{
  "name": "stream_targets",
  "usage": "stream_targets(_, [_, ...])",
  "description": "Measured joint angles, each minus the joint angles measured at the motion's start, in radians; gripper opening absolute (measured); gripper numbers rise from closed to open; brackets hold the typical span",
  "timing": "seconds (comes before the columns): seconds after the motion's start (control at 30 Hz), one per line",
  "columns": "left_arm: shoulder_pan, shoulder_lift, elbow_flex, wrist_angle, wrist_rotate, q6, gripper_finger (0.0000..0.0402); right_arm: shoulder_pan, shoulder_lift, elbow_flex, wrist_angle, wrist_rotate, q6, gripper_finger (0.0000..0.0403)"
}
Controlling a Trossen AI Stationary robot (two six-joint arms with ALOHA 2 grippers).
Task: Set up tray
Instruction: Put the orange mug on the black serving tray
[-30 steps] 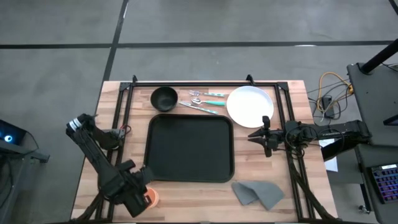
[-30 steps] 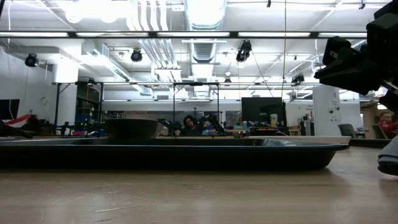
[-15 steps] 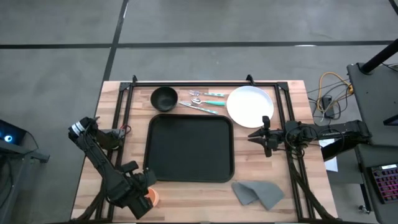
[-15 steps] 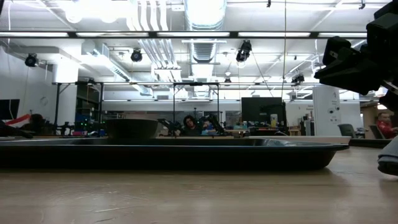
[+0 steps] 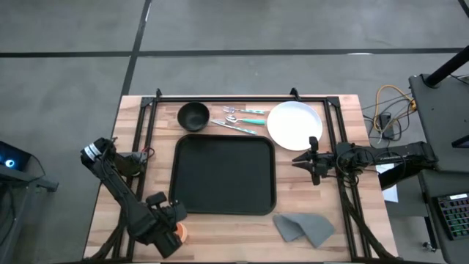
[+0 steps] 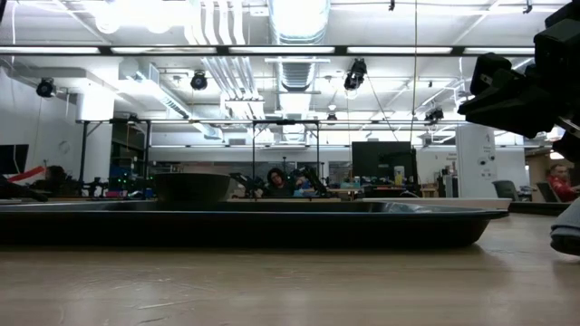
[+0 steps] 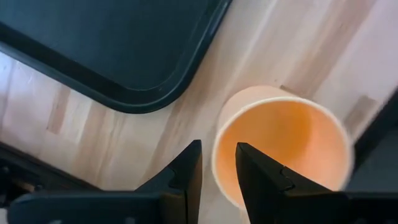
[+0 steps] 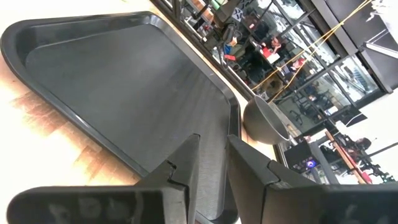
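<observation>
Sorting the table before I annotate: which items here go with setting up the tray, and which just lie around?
Job:
tray
black bowl
cutlery
white plate
orange cup, under the left pincer
grey cloth

Lying about:
cables
right pincer, waiting beside the tray

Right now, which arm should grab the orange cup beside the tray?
Left. The left gripper is coming down to the orange cup's rim near the tray corner; the right gripper waits across the tray.
</observation>
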Motion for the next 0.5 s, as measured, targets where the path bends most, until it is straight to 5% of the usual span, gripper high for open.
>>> stream_targets(0.5, [0.0,-0.005,-0.118,0.13,0.063,0.0,0.0079,0.0,0.0,0.0,0.0,0.0,0.0,0.0068])
